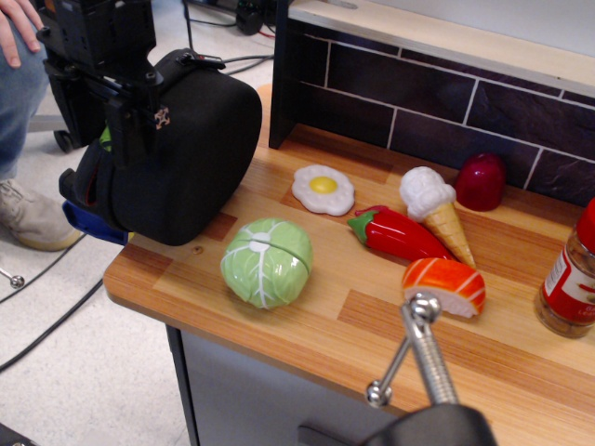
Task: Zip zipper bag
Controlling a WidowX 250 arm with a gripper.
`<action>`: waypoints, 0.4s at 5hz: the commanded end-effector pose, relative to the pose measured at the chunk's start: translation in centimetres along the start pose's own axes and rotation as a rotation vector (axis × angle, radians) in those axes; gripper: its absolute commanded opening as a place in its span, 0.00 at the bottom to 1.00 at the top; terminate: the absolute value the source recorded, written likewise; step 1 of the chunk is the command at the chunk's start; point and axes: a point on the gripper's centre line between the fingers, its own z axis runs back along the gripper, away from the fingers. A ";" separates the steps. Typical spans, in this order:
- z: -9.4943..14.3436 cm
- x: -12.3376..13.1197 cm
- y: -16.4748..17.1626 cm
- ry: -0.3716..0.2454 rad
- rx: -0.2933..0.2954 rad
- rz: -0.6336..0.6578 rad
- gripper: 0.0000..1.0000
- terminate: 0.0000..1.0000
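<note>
You have the zipper bag (191, 153) standing on its edge at the left end of the wooden counter (307, 321), its left part overhanging the counter's corner, with a blue patch (85, 222) showing at its lower left and a sliver of red lining along the left rim. Your gripper (130, 139) sits against the bag's upper left edge, right on the zipper line, with a bit of green peeking out just beside it; its black fingers blend into the black fabric, so you cannot tell whether they are clamped on anything or spread apart. To the right of the bag, near its base, lies a green toy cabbage (267, 261). Further back you see a toy fried egg (323, 189), then a red toy chili pepper (398, 232), an ice cream cone (434, 210) touching the pepper, and a salmon sushi piece (444, 284) in front of them. A dark red toy (481, 180) rests against the tiled back wall, and a spice jar (570, 279) stands at the right edge.
</note>
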 end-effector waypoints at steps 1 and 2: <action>0.8 0.4 0.4 -0.052 0.027 0.000 0.00 0.00; 0.5 -1.3 1.1 -0.016 0.040 -0.029 0.00 0.00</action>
